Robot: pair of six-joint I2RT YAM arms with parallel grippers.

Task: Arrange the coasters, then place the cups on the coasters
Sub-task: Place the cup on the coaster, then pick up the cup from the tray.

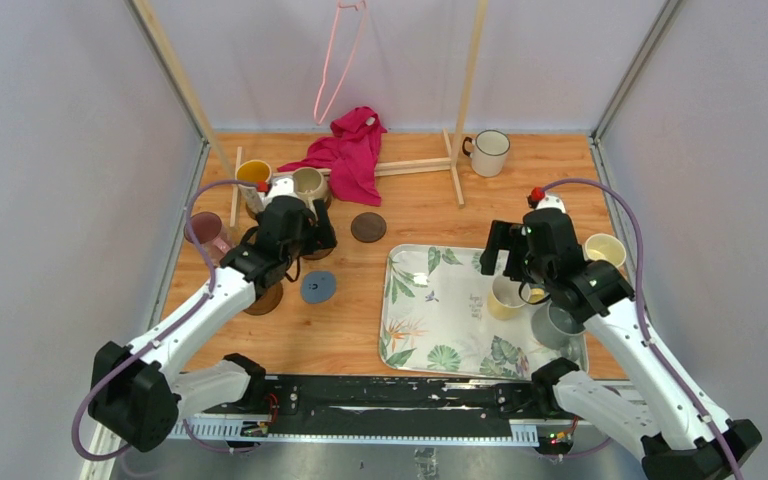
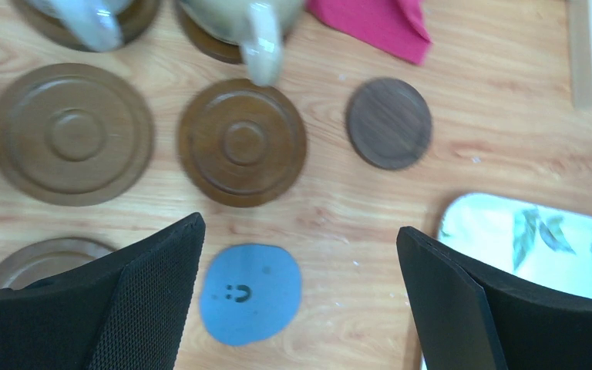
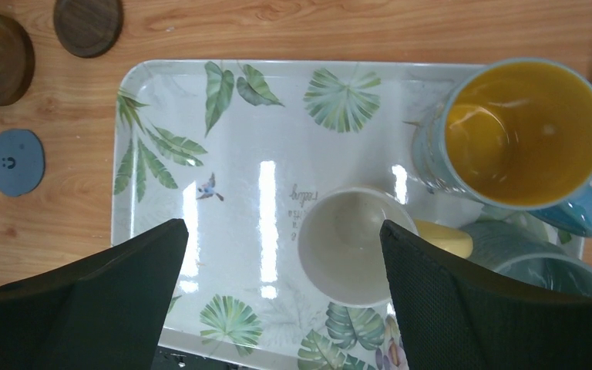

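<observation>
Right wrist view: the leaf-print tray [image 3: 200, 100] has a short line of cursive script next to the cream cup [image 3: 347, 247]. It is upside down from here and too small for me to read. The blue coaster [image 3: 17, 160], left of the tray on bare wood, has a tiny smiley-like mark.

The right gripper [image 3: 284, 231] hangs over the tray with its jaws spread wide and nothing in them; the cream cup sits below the gap. A blue cup with a yellow inside [image 3: 524, 131] stands at the tray's far right corner. A grey cup [image 3: 539, 262] at the near right is cut off by the finger and the picture's edge. The tray's left half is bare.

The left gripper [image 2: 299, 254] is also wide open and empty, above the blue coaster. Beyond it, left of the tray, lie two ridged brown coasters [image 2: 241, 142] and a flat dark coaster [image 2: 389, 122], none touching another. A beige cup [image 2: 239, 23] on another brown disc is clipped by the top edge.

From above, the left arm hides most of that group. A white cup with a dark rim [image 1: 490, 152] stands well behind the tray. A pale cup [image 1: 605, 250] is just off the tray's right edge, close to the wall.
</observation>
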